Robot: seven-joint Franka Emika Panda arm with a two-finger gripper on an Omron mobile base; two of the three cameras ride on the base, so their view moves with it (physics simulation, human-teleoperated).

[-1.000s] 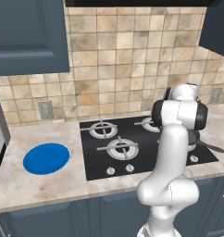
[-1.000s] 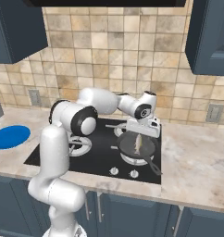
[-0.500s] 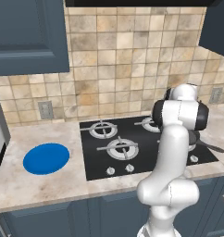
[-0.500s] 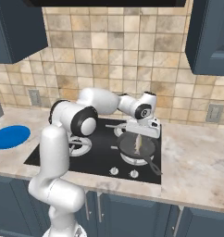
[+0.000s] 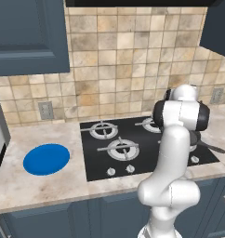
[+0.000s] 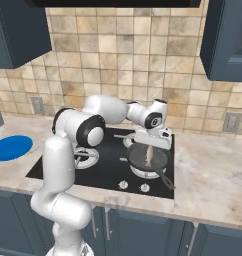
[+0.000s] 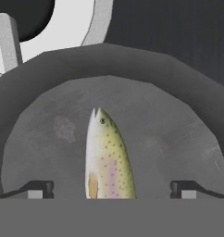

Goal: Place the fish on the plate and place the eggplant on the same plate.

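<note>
Hand view, centre: fish point(image 7: 108, 159) lying in the dark frying pan point(image 7: 178, 125), flanked by wide-open, empty jaws. Left base view, lower left: blue plate point(image 5: 46, 159) on the counter point(image 5: 54, 186).

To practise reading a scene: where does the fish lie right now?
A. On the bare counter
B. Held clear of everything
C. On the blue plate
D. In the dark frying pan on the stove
D: the fish lies in the frying pan, between the open jaws.
</note>
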